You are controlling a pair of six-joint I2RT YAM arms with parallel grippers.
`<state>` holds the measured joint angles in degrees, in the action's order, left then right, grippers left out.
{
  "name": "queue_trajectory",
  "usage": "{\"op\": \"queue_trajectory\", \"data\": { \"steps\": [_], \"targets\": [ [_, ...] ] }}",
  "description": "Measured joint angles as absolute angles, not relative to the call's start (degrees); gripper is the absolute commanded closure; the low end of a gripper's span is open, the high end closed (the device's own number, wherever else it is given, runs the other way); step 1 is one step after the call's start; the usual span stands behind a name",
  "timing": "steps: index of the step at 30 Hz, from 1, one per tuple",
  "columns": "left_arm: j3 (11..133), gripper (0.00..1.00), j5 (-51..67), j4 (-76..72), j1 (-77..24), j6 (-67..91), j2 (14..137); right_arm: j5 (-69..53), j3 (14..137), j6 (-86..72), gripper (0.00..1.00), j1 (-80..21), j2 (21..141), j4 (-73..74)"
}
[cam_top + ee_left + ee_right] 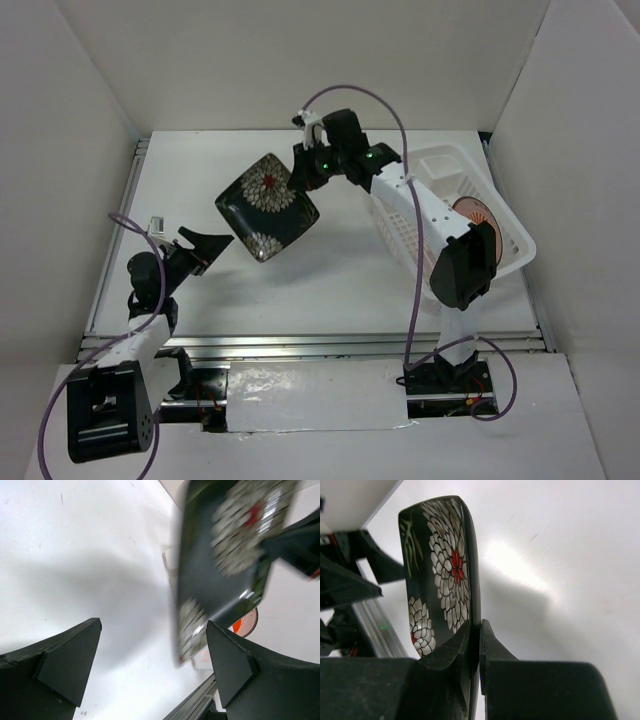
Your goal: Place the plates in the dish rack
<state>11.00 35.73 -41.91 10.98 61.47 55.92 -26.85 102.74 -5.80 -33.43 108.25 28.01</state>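
Dish rack (438, 152) stands to the right of the dark square plate (266, 203), nearer to the right arm; the right gripper (476, 627) is clenched on the plate's edge; the plate extends from it away from the rack, tilted, off the table; farther from the rack, the left gripper (207, 250) stands released, holding nothing.

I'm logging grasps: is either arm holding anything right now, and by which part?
The right gripper pinches the dark square plate by its rim, with one of its fingers on each face. The left gripper is open and holds nothing.
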Motion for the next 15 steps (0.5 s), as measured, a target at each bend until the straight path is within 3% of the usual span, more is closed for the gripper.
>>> {"op": "queue_trajectory", "data": {
  "steps": [6, 15],
  "targets": [
    [11.1, 0.01, 34.6, -37.2, 11.0, 60.2, 49.9, -18.7, 127.3, -1.6, 1.00, -27.9, 108.5, 44.8],
    [11.2, 0.01, 32.2, -32.3, 11.0, 58.7, 47.2, -4.2, 114.5, 3.3, 1.00, -11.6, 90.5, 54.1]
  ]
}}
